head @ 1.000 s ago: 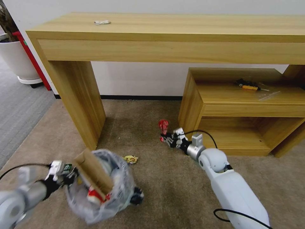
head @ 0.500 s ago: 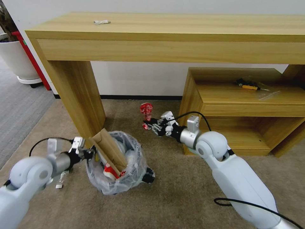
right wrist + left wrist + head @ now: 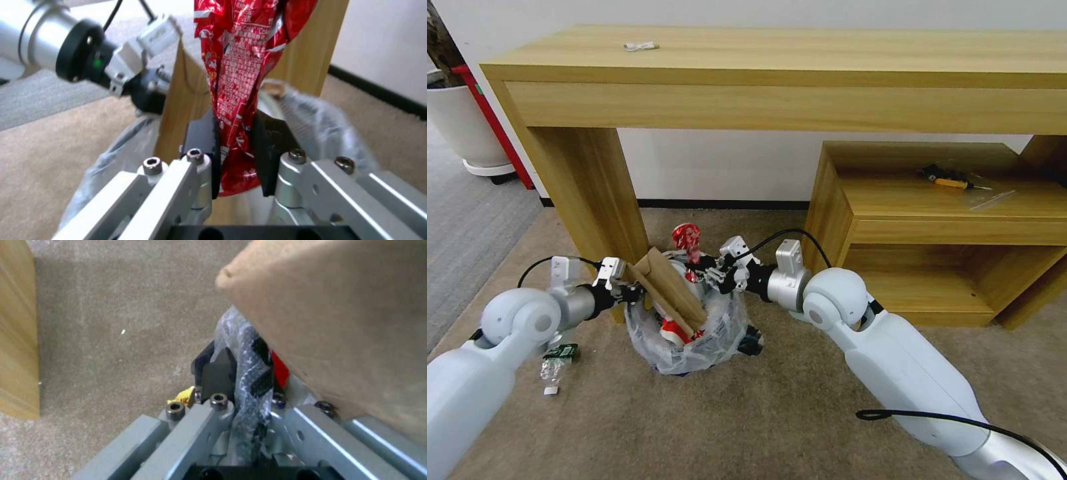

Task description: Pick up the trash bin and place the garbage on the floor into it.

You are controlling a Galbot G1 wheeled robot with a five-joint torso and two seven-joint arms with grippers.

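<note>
The left tool (image 3: 627,291) is clenched on the rim of the bin (image 3: 690,340), pinching the clear liner (image 3: 249,373) between its pads, as the left wrist view shows close up. Just beyond this tool, a brown cardboard strip (image 3: 670,293) leans out of the bin, its upper end touching or almost touching the tool, and a red and white piece (image 3: 672,329) lies lower inside the bag. Below and slightly behind the left tool, a clear bottle (image 3: 554,365) with a green label lies on the floor (image 3: 760,427) beside the left arm. The bin sits low against the carpet; whether it rests there or hangs just above cannot be told. The right tool (image 3: 702,273) reaches in from the opposite side of the bin and grasps a red wrapper (image 3: 686,239), its two dark pads pressed flat on the wrapper's lower part in the right wrist view (image 3: 236,110). The wrapper stands up from this tool, over the far part of the bin's mouth. Behind both tools rises the wooden leg (image 3: 594,200) of the tabletop (image 3: 800,57), near the bin's far edge. Farther off to the right tool's side stands a low wooden shelf (image 3: 947,227) with a yellow-handled screwdriver (image 3: 950,180) on it, and a small white item (image 3: 641,47) lies on the tabletop.
</note>
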